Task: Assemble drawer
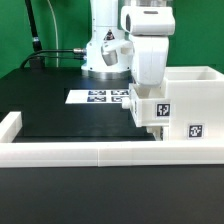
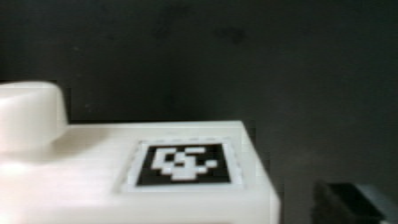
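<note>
Exterior view, its left to its right: we note a long low white wall (image 1: pixel 60 150) edging the black table (image 1: pixel 50 105) along the near side; farther back on the table lies the flat white marker board (image 1: pixel 100 97) with printed tags, in front of the arm's white base (image 1: pixel 103 55); to the exterior view's right of it the white robot arm (image 1: pixel 148 45) reaches down over a small white plastic tray (image 1: pixel 152 110) carrying a black-and-white square tag; that tray sits against the tall boxy white plastic housing (image 1: pixel 190 105), open on top, with its own tag on the near face, standing at the table's right end beside the wall. The gripper (image 1: pixel 158 130) is largely hidden behind tray and wall; its fingers are parted. Wrist view: the tray's white face with its tag fills the lower left of the frame close under the camera; a rounded white knob (image 2: pixel 31 115) stands on it; one dark fingertip (image 2: pixel 356 203) shows at the corner, just beside the tray.
</note>
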Motion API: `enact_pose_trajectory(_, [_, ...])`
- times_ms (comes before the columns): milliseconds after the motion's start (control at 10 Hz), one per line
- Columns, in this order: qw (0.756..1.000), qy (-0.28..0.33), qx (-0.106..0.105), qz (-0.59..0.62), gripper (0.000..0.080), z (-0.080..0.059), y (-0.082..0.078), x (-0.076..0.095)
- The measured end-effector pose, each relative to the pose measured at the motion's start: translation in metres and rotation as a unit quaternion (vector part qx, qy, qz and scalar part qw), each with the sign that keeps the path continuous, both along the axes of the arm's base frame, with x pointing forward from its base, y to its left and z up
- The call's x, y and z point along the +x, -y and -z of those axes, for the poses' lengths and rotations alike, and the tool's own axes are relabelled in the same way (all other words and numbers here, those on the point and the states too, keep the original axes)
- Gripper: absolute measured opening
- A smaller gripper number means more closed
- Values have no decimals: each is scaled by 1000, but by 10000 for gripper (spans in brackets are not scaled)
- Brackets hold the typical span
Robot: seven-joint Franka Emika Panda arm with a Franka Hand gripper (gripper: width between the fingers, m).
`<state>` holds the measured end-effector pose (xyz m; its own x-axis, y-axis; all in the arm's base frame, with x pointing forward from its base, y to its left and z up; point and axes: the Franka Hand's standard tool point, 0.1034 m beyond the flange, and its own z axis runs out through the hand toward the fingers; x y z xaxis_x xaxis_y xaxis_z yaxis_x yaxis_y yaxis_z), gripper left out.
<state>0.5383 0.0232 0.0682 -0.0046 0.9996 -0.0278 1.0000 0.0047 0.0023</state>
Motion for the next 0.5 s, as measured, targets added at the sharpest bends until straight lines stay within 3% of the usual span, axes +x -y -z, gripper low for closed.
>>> enact_pose_trajectory(100, [1000, -2, -3, 0, 618, -8, 1, 0])
enact_pose_trajectory(500, [1000, -8, -14, 1, 648, -39, 14, 1])
